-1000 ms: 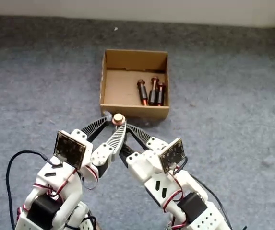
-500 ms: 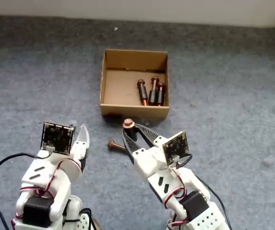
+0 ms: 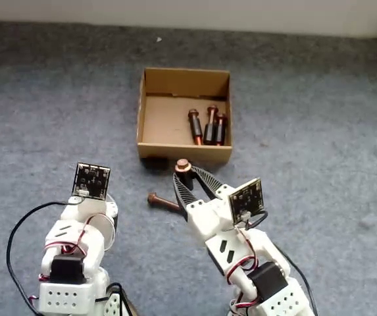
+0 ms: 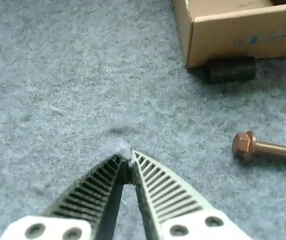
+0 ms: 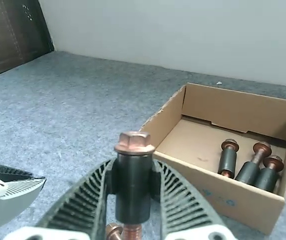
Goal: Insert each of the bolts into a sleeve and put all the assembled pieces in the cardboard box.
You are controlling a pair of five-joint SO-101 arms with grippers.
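My right gripper [image 3: 183, 172] [image 5: 132, 175] is shut on an assembled piece [image 5: 132, 192], a black sleeve with a copper bolt head [image 3: 183, 164] sticking out the top. It is held upright just in front of the cardboard box [image 3: 150, 95] [image 5: 217, 192]. Three assembled pieces [image 3: 208, 126] [image 5: 247, 167] lie in the box. A loose copper bolt [image 3: 162, 200] [image 4: 262, 148] lies on the carpet between the arms. A bare black sleeve [image 4: 231, 69] rests against the box's front corner. My left gripper [image 4: 128, 159] is shut and empty, hanging over carpet short of the bolt.
Grey carpet [image 3: 320, 118] spreads all around the box. The left arm [image 3: 83, 230] stands folded back at the lower left. A pale wall [image 5: 182, 30] runs behind the box. Both left fingers show well to the left of my right gripper.
The left arm let go of the piece and pulled back from the meeting point, shutting empty. The right gripper kept the assembled piece and shifted slightly right. A loose bolt now shows on the carpet.
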